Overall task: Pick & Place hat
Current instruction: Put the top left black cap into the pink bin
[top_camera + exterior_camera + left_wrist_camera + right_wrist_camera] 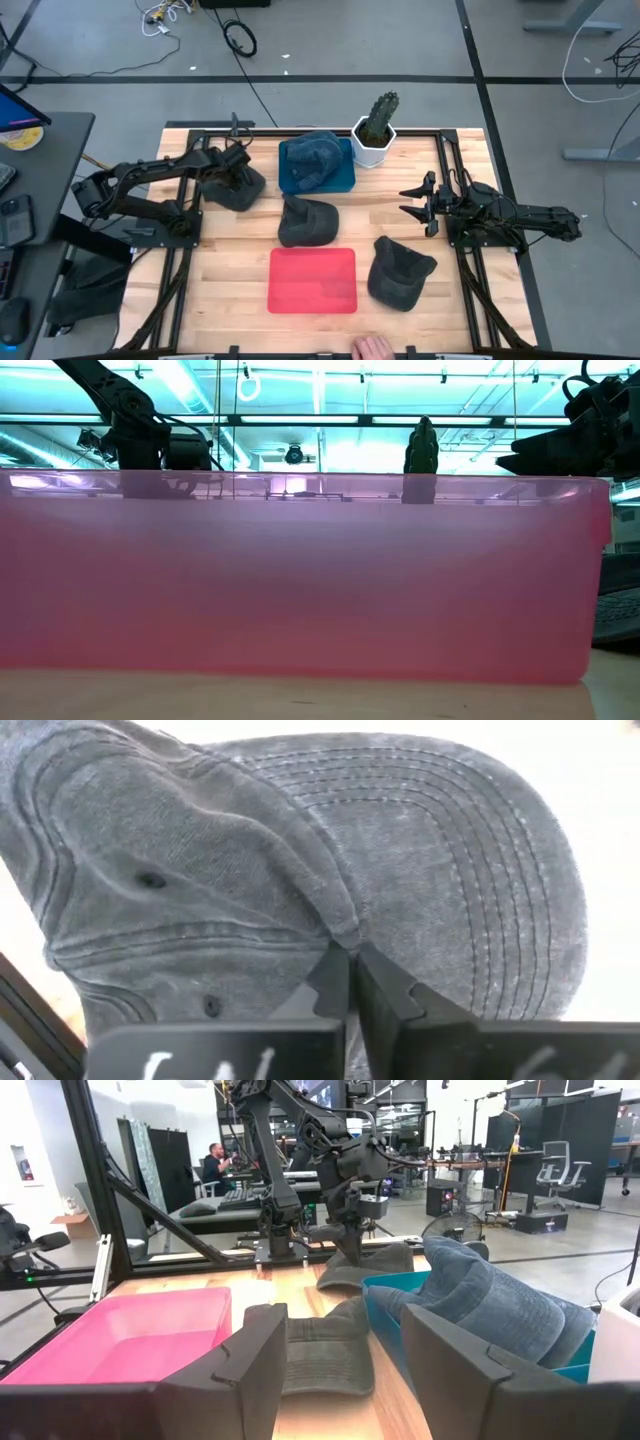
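Observation:
A dark grey hat (237, 190) lies at the table's far left, and my left gripper (234, 170) is shut on it from above; it also shows in the left wrist view (300, 870) and, farther off, in the right wrist view (365, 1265). A blue hat (312, 155) rests in a blue tray (345, 178). A second dark hat (305, 221) lies at mid-table and a third (400, 272) at the near right. A pink tray (313, 281) stands at the near middle. My right gripper (420, 203) is open and empty at the right, and it also shows in its own wrist view (335, 1370). My left gripper pinches the hat between its two fingers (385, 995) at the seam where the crown meets the stitched brim (345, 935). The fingers come from above, pointing down. In the right wrist view the hat's lower edge (350, 1280) seems to rest on the table.
A cactus in a white pot (375, 132) stands at the far edge beside the blue tray. A person's hand (372, 347) shows at the table's near edge. The pink tray's wall (300, 580) fills the low view. Bare wood lies between the trays and my right gripper.

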Motion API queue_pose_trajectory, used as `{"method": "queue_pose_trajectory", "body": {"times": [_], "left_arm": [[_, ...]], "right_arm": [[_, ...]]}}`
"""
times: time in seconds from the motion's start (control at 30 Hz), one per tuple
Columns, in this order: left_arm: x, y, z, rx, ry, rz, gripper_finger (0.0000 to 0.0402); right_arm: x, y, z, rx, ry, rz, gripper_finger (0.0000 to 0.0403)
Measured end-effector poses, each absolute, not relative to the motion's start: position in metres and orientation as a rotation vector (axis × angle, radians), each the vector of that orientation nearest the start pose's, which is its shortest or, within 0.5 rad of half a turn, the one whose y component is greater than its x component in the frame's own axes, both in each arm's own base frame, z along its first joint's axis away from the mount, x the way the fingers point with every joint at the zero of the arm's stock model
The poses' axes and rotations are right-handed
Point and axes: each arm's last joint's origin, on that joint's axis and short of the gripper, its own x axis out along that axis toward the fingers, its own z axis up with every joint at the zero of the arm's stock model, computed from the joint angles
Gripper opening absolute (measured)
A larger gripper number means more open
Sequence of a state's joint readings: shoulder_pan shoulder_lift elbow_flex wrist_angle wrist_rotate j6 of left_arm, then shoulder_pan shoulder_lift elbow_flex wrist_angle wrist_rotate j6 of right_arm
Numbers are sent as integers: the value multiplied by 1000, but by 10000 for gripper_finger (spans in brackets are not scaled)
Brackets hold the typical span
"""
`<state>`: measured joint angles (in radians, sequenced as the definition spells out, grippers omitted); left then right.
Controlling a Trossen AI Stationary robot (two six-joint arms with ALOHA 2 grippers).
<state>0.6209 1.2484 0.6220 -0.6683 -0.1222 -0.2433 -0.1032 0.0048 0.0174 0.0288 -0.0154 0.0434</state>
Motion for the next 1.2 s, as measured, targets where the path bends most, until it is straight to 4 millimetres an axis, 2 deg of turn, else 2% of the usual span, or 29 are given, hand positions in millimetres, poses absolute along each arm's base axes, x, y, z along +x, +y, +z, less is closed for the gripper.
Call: {"method": "queue_pose_trajectory", "body": {"times": [0.23,0.4,0.63,0.93,1.2], "left_arm": [[157,116,169,-506,1204,768,5],[162,117,190,-479,1162,743,4],[185,108,234,-253,1114,570,3],[213,77,290,107,1039,318,2],[226,44,312,475,981,58,2]], "right_arm": [[96,-10,172,41,-44,-87,198],[96,-10,172,41,-44,-87,198],[96,-10,172,41,-44,-87,198],[96,-10,172,41,-44,-87,198],[96,-10,172,41,-44,-87,198]]}}
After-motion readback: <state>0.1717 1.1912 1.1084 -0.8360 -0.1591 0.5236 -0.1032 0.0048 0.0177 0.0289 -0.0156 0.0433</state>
